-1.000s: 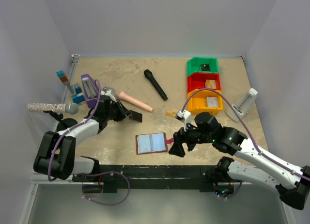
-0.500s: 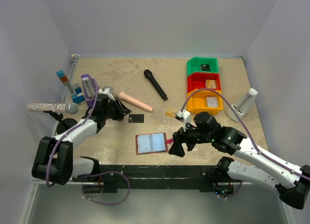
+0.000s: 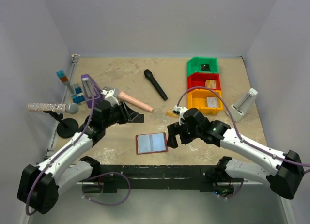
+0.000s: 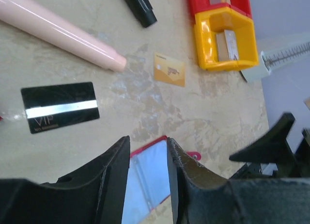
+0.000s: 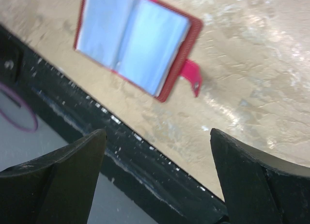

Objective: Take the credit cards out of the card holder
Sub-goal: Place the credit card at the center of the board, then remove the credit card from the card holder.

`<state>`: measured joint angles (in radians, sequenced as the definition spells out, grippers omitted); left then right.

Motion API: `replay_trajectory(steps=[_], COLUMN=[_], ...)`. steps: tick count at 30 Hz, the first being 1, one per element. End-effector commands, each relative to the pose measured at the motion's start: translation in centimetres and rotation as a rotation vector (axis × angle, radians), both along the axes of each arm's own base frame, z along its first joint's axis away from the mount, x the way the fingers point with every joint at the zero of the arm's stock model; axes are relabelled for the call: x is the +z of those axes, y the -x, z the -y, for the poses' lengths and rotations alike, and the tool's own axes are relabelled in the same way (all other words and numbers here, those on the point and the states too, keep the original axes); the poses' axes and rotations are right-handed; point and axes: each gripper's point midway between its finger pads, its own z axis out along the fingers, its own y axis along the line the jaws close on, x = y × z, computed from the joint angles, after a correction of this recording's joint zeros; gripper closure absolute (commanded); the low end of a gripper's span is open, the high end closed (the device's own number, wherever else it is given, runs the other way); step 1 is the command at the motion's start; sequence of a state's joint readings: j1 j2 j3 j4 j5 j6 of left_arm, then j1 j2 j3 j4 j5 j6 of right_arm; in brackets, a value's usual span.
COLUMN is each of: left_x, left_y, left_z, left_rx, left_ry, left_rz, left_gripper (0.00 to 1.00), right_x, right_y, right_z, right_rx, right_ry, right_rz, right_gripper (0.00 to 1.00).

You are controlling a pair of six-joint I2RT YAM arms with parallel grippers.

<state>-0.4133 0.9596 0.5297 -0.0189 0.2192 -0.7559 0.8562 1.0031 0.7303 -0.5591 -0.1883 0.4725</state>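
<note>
Evidently the card holder (image 5: 131,44) lies spread open and flat on the counter (image 3: 121,78) close to its near edge, with its shiny pale sleeves (image 5: 160,35) facing up and its small red tab (image 5: 193,77) sticking out toward the right arm. A black card (image 4: 60,106) and a tan-gold card (image 4: 169,69) lie loose on the counter beyond it. Whether more cards sit inside the sleeves cannot be told. The right pincer (image 5: 157,132) is spread wide and empty, just beside the tab. The left pincer (image 4: 147,141) hovers above the holder's far edge, its jaws only narrowly apart and gripping nothing. The holder is probably light and floppy, so it would likely slide or fold when pulled. Pinning it by the tab or a red border looks wise. Any card would be thin, stiff and slick, so it is best pinched at an exposed short edge and drawn out along the sleeve.
</note>
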Motion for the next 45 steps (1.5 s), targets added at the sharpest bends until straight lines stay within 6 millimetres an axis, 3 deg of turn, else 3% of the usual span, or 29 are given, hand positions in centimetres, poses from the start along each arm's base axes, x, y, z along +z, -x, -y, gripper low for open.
replay_trajectory(steps=[1,8,14,17,25,29,32,45], left_x=[-2.1,-5.0,-6.8,-7.2,-7.9,-8.4,-8.1,-8.9], left_y=[3.1,6.9,8.5,8.9,9.8,10.2,10.1,10.0], left_z=[0.0,-0.6,-0.6,-0.3,1.6,2.2,2.8,4.1], left_rx=[0.036,0.052,0.017,0.001,-0.065,-0.070,-0.071,-0.073], left_ry=[-0.005,0.035,0.029,0.049,0.055,0.046,0.057,0.034], left_rz=[-0.055,-0.101,-0.142,-0.150,-0.178,-0.192,-0.185,-0.211], left_gripper=[0.59,0.59,0.58,0.58,0.58,0.57,0.57,0.55], right_x=[-0.6,-3.7,-6.5,-7.0,-8.2,-8.5,-8.6,-8.2], right_y=[-4.5,-6.0,-6.3,-6.5,-6.0,-5.3,-4.9,-3.8], right_z=[0.6,-1.1,-1.5,-1.6,-1.5,-1.2,-0.8,-0.9], right_rx=[-0.218,-0.210,-0.207,-0.212,-0.199,-0.193,-0.190,-0.159], right_ry=[0.015,0.036,0.093,0.099,0.117,0.113,0.115,0.072], right_rz=[0.019,-0.077,-0.140,-0.151,-0.184,-0.195,-0.199,-0.211], right_gripper=[0.08,0.20,0.34,0.41,0.73,0.85,1.00,1.00])
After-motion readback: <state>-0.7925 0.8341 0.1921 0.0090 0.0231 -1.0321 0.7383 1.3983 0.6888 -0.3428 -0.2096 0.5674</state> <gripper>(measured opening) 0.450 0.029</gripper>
